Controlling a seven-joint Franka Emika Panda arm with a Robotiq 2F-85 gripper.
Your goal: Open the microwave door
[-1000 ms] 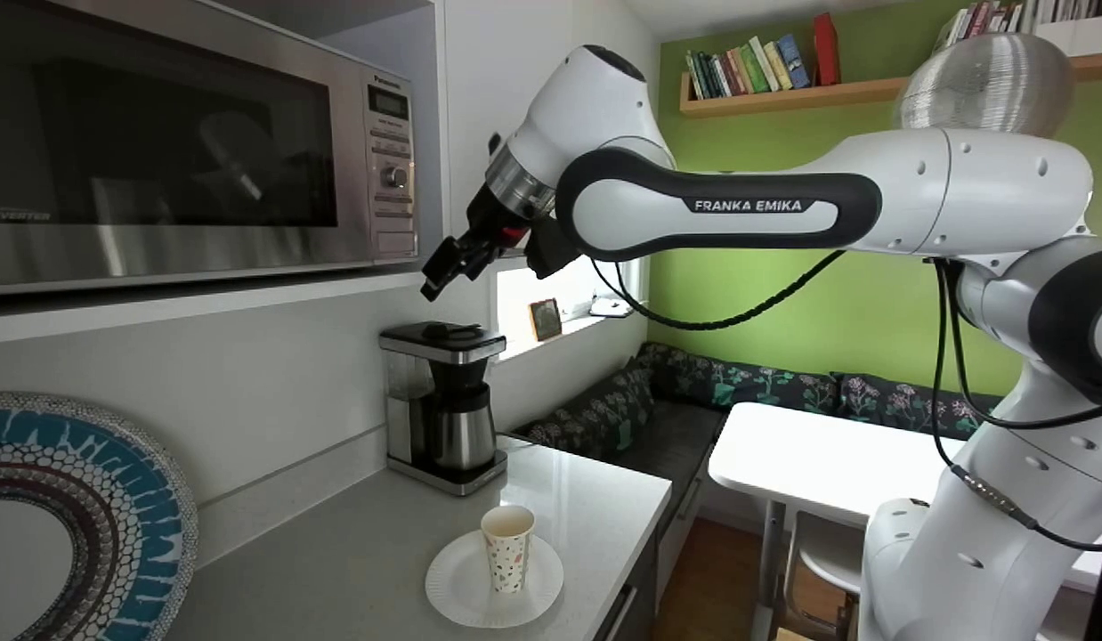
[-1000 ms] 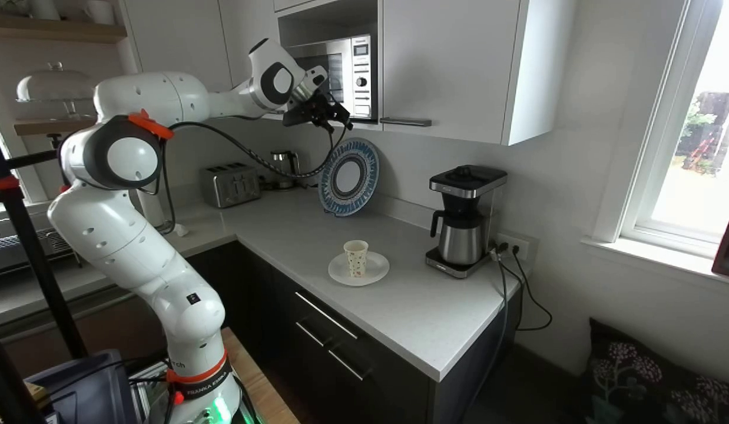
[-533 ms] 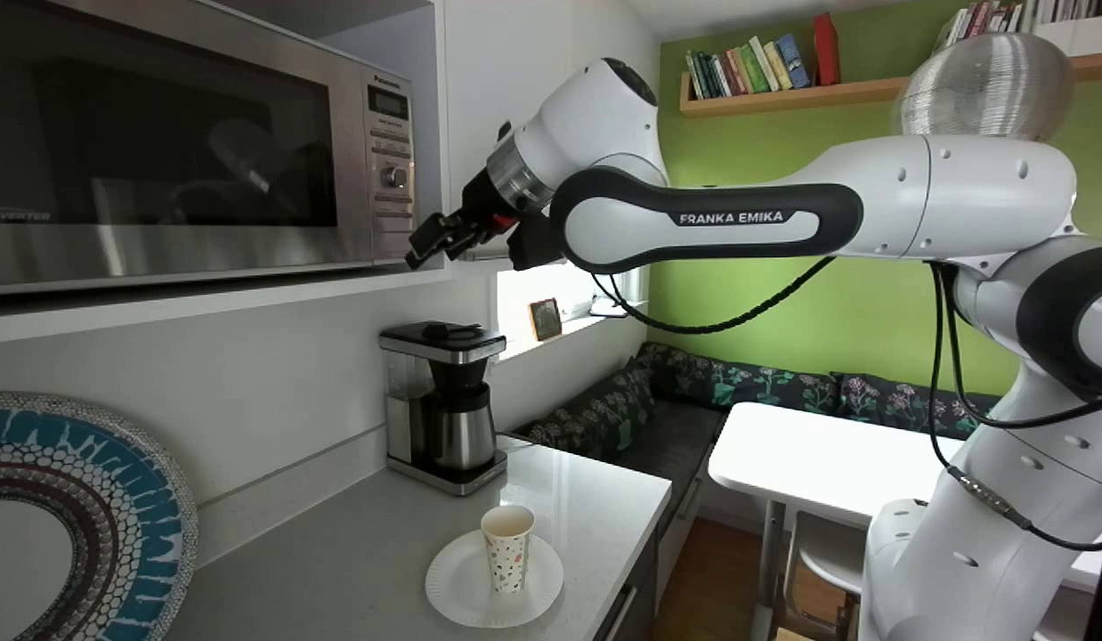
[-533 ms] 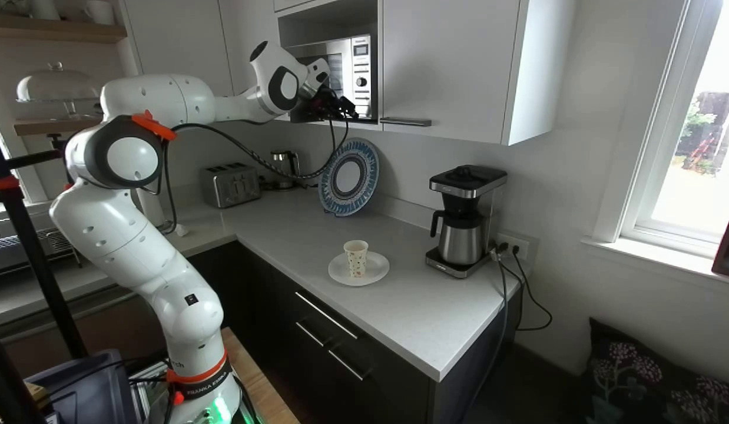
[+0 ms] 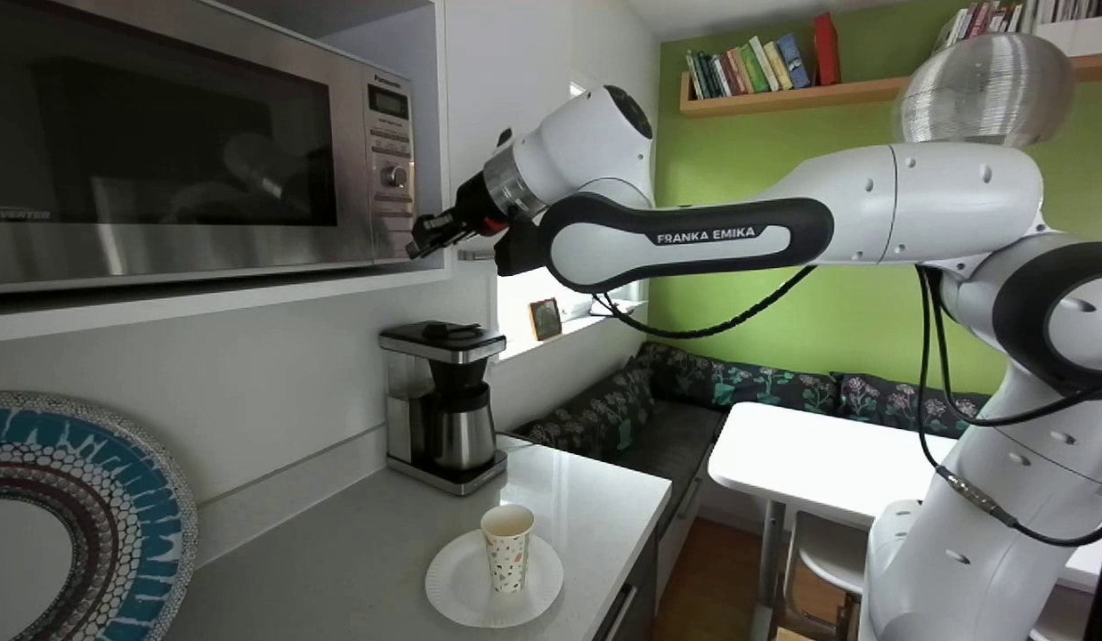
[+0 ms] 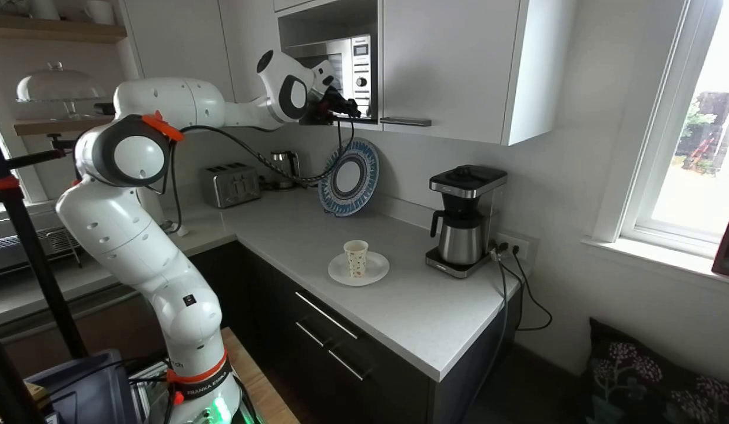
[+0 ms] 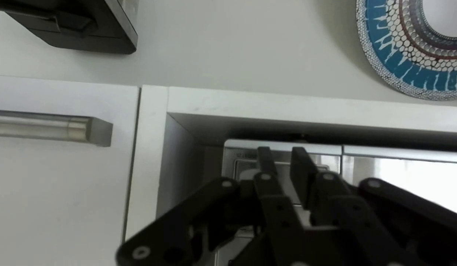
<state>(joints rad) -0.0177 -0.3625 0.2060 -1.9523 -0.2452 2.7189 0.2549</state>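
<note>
Well, the gripper (image 7: 283, 159) holds its two fingers (image 7: 265, 162) a little apart, and the wrist view shows part of the button panel (image 7: 245, 157) of the microwave (image 5: 349, 151) through the narrow gap. In both exterior views the gripper appears at the lower end of that panel — whether it touches, I cannot tell.

Just beside the panel is the microwave door (image 5: 159, 147), wide dark glass framed in brushed steel, closed and lined up with the panel's face. The microwave itself stands in a cupboard niche (image 6: 326, 20), next to a white cupboard door (image 6: 447, 65) with a bar handle (image 6: 406, 122). Behind the gripper the white robot arm (image 5: 943, 205) reaches across, roughly level with the microwave.

Below lies a pale countertop (image 6: 400, 306) over dark drawers (image 6: 336, 338). On it a coffee maker (image 6: 463, 227) stands near the wall (image 5: 275, 383), and apart from that — toward the countertop's front edge — a speckled cup (image 6: 356, 259) stands upright on a white plate (image 6: 378, 270). A round disc (image 6: 348, 176) with a blue patterned border is propped near the wall, and farther along is a steel toaster (image 6: 230, 185). Past the coffee maker is a bright window (image 6: 694, 147).
</note>
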